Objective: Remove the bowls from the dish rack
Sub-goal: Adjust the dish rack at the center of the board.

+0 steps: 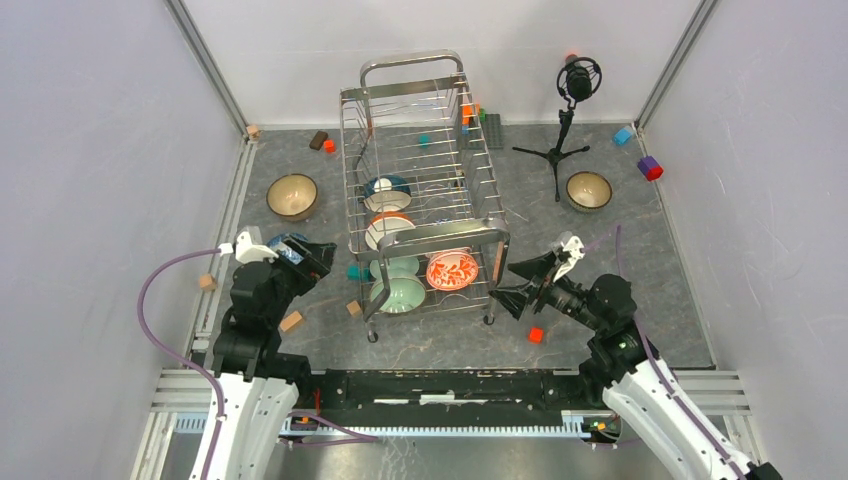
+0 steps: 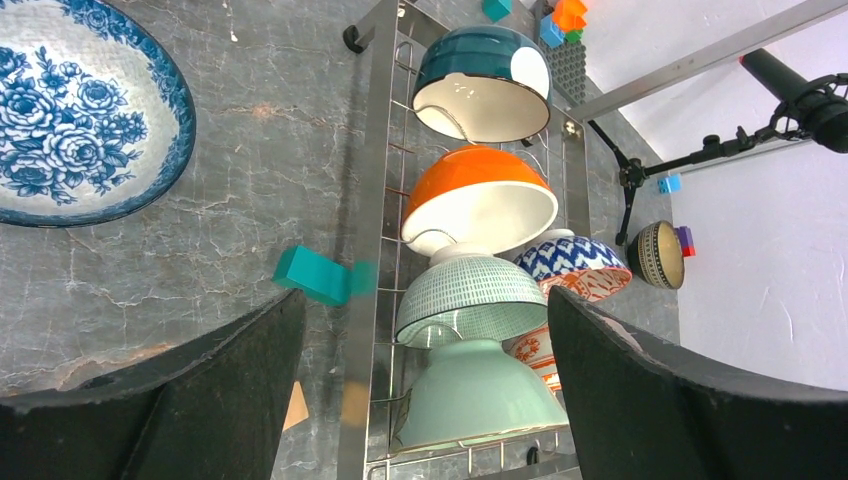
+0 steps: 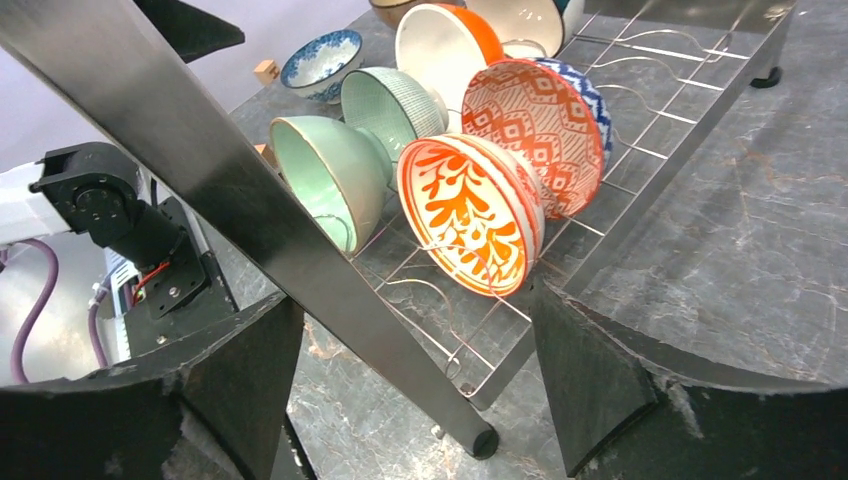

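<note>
The steel dish rack (image 1: 425,120) stands mid-table. Its lower tier holds a row of bowls: teal (image 2: 480,80), orange (image 2: 478,200), green patterned (image 2: 470,295) and pale green (image 2: 480,395), and beside them a blue zigzag one (image 2: 575,262) and a red-and-white floral one (image 3: 465,215). My left gripper (image 1: 312,256) is open at the rack's left side, its jaws (image 2: 425,310) framing the pale green bowl from a distance. The right gripper (image 1: 508,285) is open by the rack's near right leg (image 3: 250,200), empty (image 3: 415,305). A blue-and-white bowl (image 2: 70,110) lies on the table under the left arm.
Two brown bowls sit on the table, one at the left (image 1: 292,195) and one at the right (image 1: 589,190). A black microphone tripod (image 1: 565,120) stands right of the rack. Small blocks lie about: red (image 1: 536,335), teal (image 2: 312,275), wooden (image 1: 291,321).
</note>
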`<state>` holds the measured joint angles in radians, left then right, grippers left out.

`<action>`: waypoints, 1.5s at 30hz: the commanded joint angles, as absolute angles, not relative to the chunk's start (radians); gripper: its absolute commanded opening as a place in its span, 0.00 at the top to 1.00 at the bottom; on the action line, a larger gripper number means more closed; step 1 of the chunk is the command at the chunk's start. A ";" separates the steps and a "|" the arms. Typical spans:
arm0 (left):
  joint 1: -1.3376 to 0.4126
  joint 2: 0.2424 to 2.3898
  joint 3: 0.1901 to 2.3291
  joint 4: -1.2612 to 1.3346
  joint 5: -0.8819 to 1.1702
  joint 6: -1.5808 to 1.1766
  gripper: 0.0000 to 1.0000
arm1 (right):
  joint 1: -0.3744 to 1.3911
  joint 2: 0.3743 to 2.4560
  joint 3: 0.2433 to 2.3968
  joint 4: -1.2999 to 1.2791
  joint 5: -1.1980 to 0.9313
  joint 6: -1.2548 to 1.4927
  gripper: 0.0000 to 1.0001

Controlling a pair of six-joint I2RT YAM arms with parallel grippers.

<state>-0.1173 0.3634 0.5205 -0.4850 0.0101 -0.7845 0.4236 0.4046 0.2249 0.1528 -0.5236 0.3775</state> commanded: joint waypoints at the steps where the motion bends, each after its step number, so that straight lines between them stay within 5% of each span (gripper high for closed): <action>1: -0.114 0.380 0.534 -0.434 0.035 -0.780 0.06 | 0.472 0.460 0.303 0.156 -0.297 0.330 0.17; 11: -0.114 0.406 0.580 -0.435 0.011 -0.726 0.06 | 0.474 0.533 0.364 0.031 0.172 0.346 0.37; 22: -0.115 0.427 0.569 -0.437 0.023 -0.725 0.06 | 0.414 0.663 0.447 0.048 0.366 0.413 0.36; 27: -0.115 0.419 0.565 -0.436 0.027 -0.725 0.06 | 0.356 0.664 0.484 0.016 0.377 0.419 0.21; 40: -0.115 0.416 0.556 -0.425 0.061 -0.733 0.06 | 0.361 0.322 0.379 -0.010 -0.496 0.445 0.11; 45: -0.115 0.416 0.552 -0.412 0.053 -0.737 0.06 | 0.396 0.300 0.325 0.137 -0.496 0.509 0.09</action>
<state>-0.1173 0.4240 0.5488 -0.4625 0.0372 -0.7612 0.3710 0.2920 0.3523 0.0254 -0.3977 0.4595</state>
